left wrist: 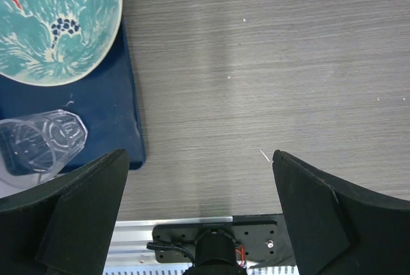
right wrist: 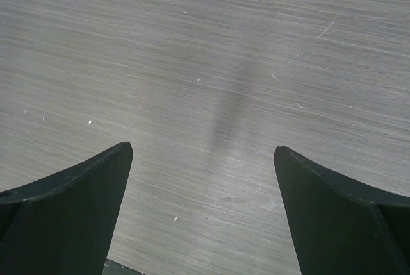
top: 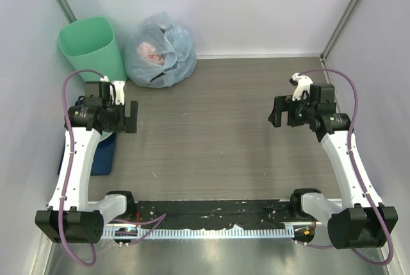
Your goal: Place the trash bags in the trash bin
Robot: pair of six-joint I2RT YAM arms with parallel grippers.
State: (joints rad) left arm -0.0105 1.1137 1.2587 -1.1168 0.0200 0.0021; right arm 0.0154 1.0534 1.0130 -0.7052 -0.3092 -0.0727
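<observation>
The mint-green trash bin (top: 91,47) stands upright at the far left corner, its mouth open. Right beside it sits a bulging pale-blue translucent bag (top: 161,50), with crumpled pale-pink stuff showing through its middle. No separate pale-pink trash bag is in view. My left gripper (top: 132,117) hangs open and empty over the table, in front of the bin; the left wrist view shows it (left wrist: 199,154) over bare table beside the blue mat. My right gripper (top: 277,111) is open and empty at the right, also over bare table in its wrist view (right wrist: 203,149).
A dark blue mat (left wrist: 96,115) lies at the left edge under my left arm. It bears a floral red-and-teal plate (left wrist: 54,22) and a clear plastic cup (left wrist: 40,141). White walls close in the table at the left, back and right.
</observation>
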